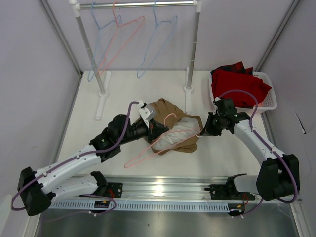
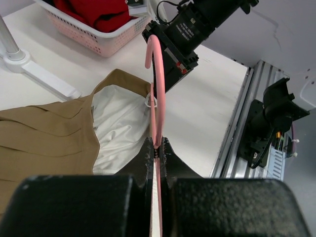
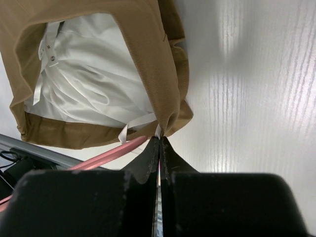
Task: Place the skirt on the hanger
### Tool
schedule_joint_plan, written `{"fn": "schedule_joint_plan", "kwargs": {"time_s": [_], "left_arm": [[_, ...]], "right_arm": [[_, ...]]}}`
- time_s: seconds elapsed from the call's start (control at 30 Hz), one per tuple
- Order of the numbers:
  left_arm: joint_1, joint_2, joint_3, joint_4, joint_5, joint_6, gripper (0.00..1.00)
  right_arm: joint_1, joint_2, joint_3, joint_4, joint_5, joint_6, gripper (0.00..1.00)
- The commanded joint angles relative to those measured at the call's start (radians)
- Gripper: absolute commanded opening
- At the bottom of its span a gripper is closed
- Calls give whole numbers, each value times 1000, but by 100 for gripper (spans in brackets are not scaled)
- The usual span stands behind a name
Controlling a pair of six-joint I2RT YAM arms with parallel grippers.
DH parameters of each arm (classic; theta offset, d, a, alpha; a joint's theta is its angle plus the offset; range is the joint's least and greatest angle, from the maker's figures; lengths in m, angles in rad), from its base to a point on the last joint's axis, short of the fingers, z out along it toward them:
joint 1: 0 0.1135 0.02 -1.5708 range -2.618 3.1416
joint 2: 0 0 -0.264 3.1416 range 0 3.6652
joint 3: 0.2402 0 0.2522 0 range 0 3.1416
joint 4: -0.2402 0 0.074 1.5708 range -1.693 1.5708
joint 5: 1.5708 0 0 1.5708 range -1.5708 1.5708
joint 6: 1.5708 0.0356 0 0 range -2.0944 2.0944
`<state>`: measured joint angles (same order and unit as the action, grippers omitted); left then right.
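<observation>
step in hand: bringing hanger and skirt together. the left gripper (image 2: 158,150) is clamped on the wire of the pink hanger (image 2: 159,98), near its hook. the right gripper (image 3: 159,143) is pinched shut on a waistband corner of the skirt (image 3: 143,64), beside a white loop (image 3: 133,126). the skirt lies crumpled mid-surface (image 1: 89,113), pale lining showing, between the two grippers, with the hanger across it. the next move probably calls for lifting the waistband and sliding one hanger shoulder inside.
</observation>
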<state>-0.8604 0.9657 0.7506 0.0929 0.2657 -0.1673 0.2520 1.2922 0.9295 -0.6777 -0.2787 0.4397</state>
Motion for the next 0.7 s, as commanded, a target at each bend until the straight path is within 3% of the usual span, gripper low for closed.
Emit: {"fn": "schedule_joint_plan", "kwargs": {"time_s": [0.0,0.37,0.5,0.67], "left_arm": [[-25,19,35,18,17,46,0],[-66,42,61,-47,-51,107,0],[-66,4,69,-33,-135,115,0],[-66,11,144,-54,-100,147,0]], "right_arm": [[-13,-37,32,-25,27,-22,0],[-23,-50,6,-25,33,-21,0],[-25,-50,-7,-34,44,-29,0],[-23,-67,-44,-52,90,-27,0]]}}
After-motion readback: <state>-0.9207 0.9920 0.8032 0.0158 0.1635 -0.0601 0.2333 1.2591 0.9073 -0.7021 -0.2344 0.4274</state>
